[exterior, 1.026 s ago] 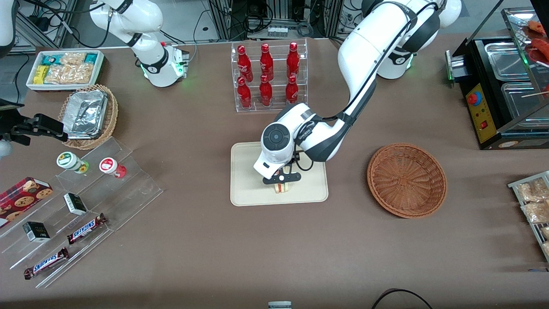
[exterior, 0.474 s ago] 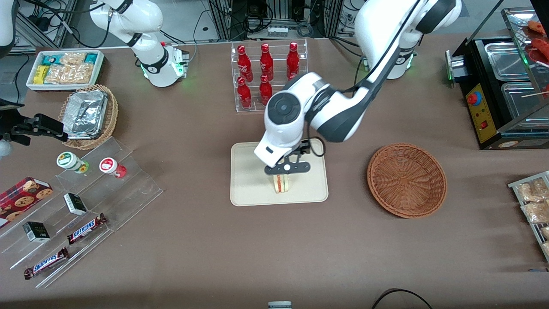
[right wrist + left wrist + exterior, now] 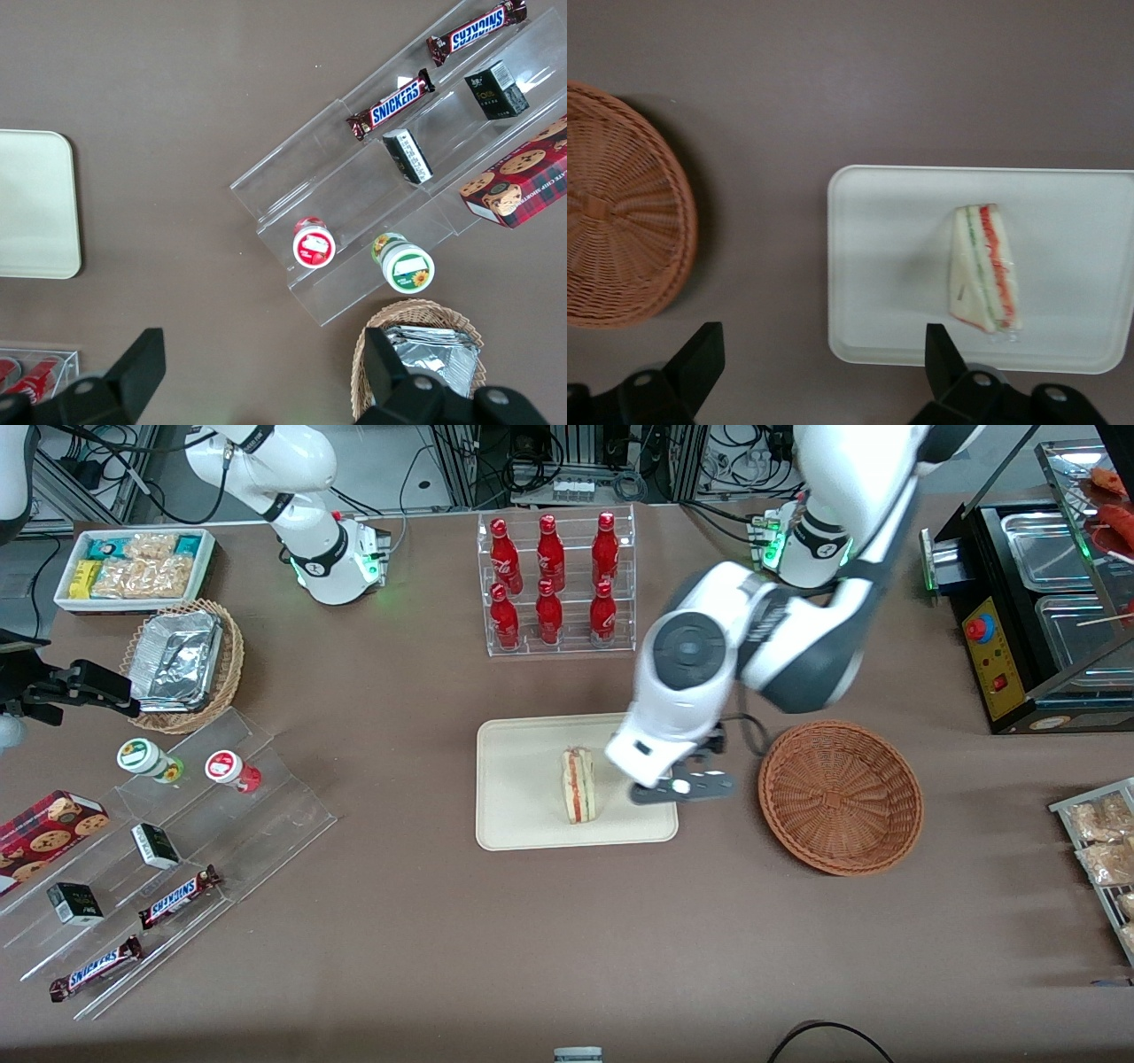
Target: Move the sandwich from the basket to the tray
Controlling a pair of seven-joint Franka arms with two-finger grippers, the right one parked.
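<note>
The sandwich (image 3: 578,785) (image 3: 985,270) lies on the cream tray (image 3: 516,779) (image 3: 882,266), a pale wedge with red and green filling along its edge. Nothing touches it. The reddish-brown wicker basket (image 3: 840,796) (image 3: 616,239) stands empty beside the tray, toward the working arm's end of the table. My gripper (image 3: 682,787) (image 3: 824,350) hangs open and empty, high above the gap between tray and basket, over the tray's edge nearest the basket. Both black fingertips (image 3: 704,350) stand wide apart with bare table between them.
A clear rack of red bottles (image 3: 554,580) stands farther from the front camera than the tray. Toward the parked arm's end are a tan basket with a foil container (image 3: 182,654), a white bin of snacks (image 3: 135,567) and an acrylic stand with candy bars (image 3: 168,841). A black food warmer (image 3: 1041,602) sits at the working arm's end.
The gripper let go of the sandwich, which now lies on the tray. It rose and swung sideways toward the basket, with the arm lifting away from the tray.
</note>
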